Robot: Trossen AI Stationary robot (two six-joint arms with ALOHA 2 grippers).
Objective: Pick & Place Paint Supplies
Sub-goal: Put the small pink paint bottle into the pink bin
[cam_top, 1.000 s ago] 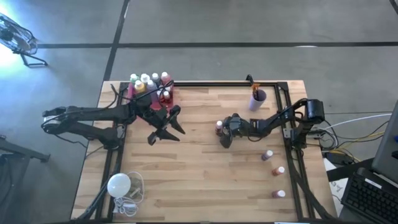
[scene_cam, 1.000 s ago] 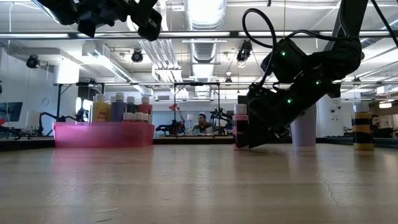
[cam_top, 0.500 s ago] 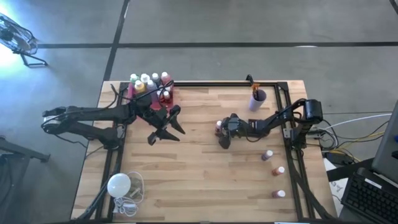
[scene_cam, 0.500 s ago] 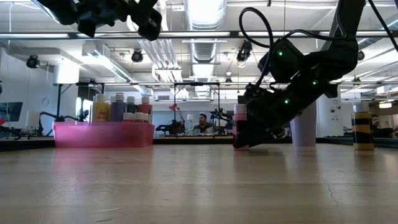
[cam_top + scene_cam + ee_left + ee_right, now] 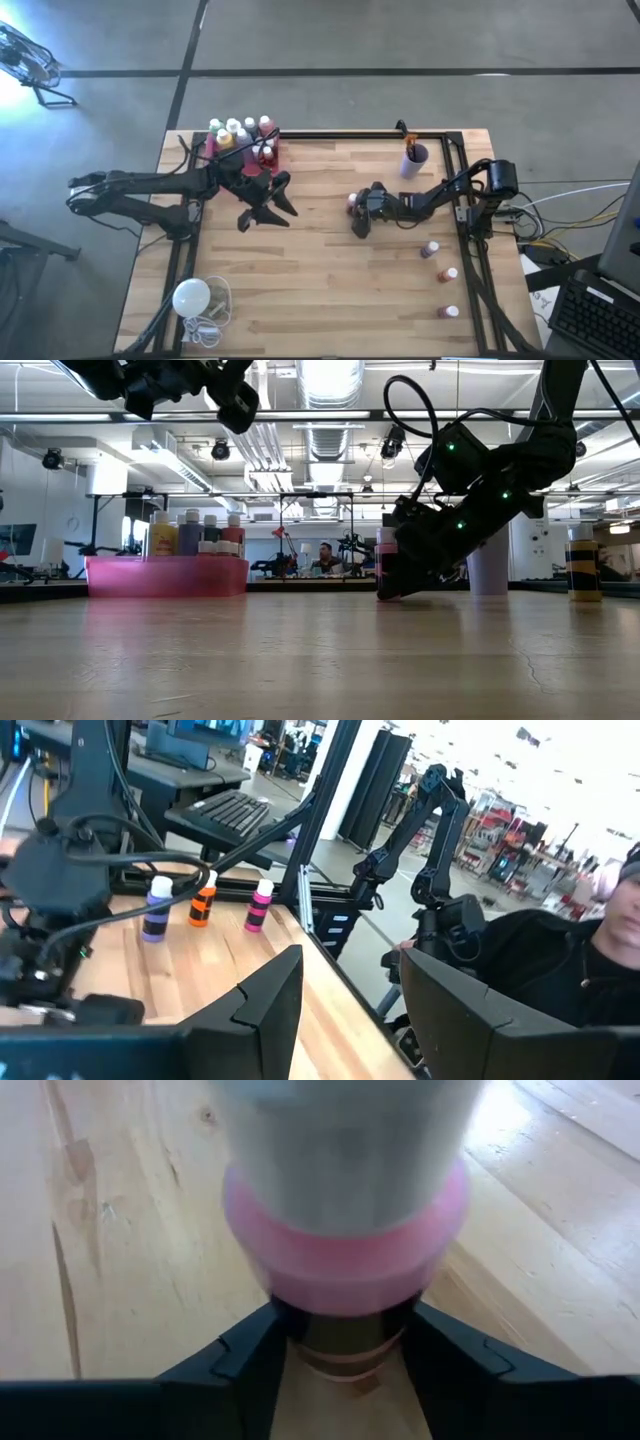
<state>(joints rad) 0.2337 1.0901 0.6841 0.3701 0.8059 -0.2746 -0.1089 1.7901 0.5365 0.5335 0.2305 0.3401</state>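
right claw [image 5: 354, 213]: low mid-surface, fingers closed around pink bottle [image 5: 345, 1230] body
pink bottle: upright on wooden surface [image 5: 320, 290], between right claw fingers
left claw [image 5: 268, 208]: raised beside pink tray [image 5: 166, 575], open, empty
spare bottles [image 5: 441, 275]: right edge
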